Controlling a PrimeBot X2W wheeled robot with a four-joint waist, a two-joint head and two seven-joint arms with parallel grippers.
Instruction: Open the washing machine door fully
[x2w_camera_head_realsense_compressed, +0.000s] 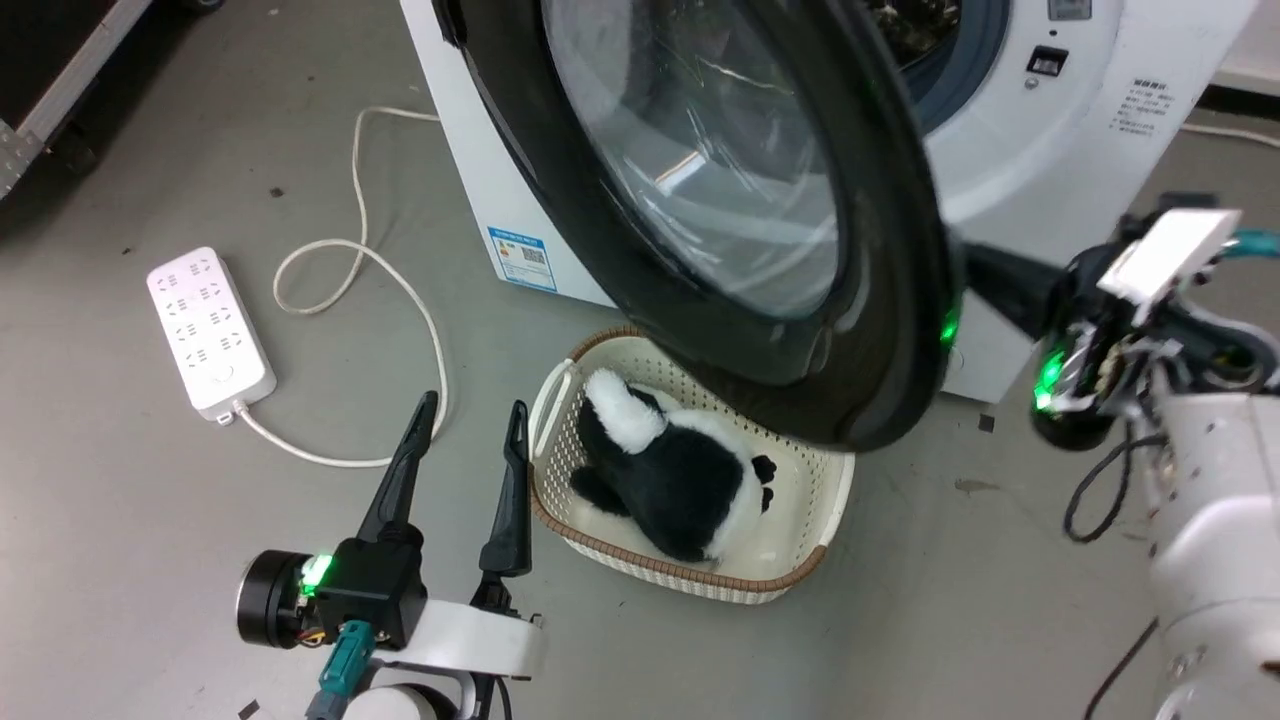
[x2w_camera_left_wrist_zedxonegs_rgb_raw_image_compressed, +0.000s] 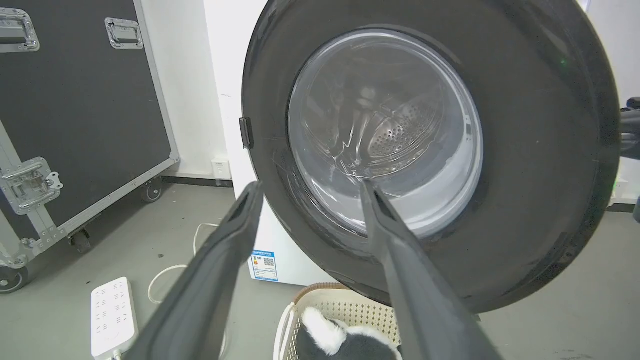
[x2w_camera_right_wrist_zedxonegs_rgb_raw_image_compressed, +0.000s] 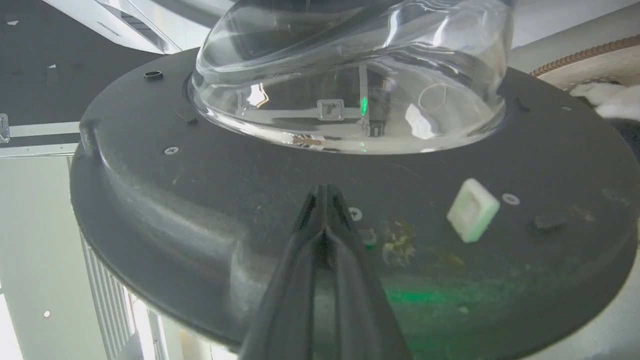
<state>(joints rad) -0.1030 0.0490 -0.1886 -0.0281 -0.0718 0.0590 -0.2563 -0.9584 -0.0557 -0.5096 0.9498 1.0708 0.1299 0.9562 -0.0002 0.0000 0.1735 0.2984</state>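
Head view: washing machine door (x2w_camera_head_realsense_compressed: 890, 300) swung partway out from the washing machine (x2w_camera_head_realsense_compressed: 1010, 170), far centre, hanging above a cream basket (x2w_camera_head_realsense_compressed: 690, 578) with a black-and-white plush toy (x2w_camera_head_realsense_compressed: 680, 480); left gripper (x2w_camera_head_realsense_compressed: 472, 415) near left, jaws wide apart and empty. Left wrist view: door's outer face and glass bowl (x2w_camera_left_wrist_zedxonegs_rgb_raw_image_compressed: 385, 130) straight ahead, beyond the spread jaws. Right wrist view: right gripper (x2w_camera_right_wrist_zedxonegs_rgb_raw_image_compressed: 325, 192) with jaws closed on nothing, tips at the door's dark inner face, near the bowl.

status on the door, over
Left gripper open, beside basket. Right gripper shut, at inner face of washing machine door. Door partly open, basket under its lower edge.
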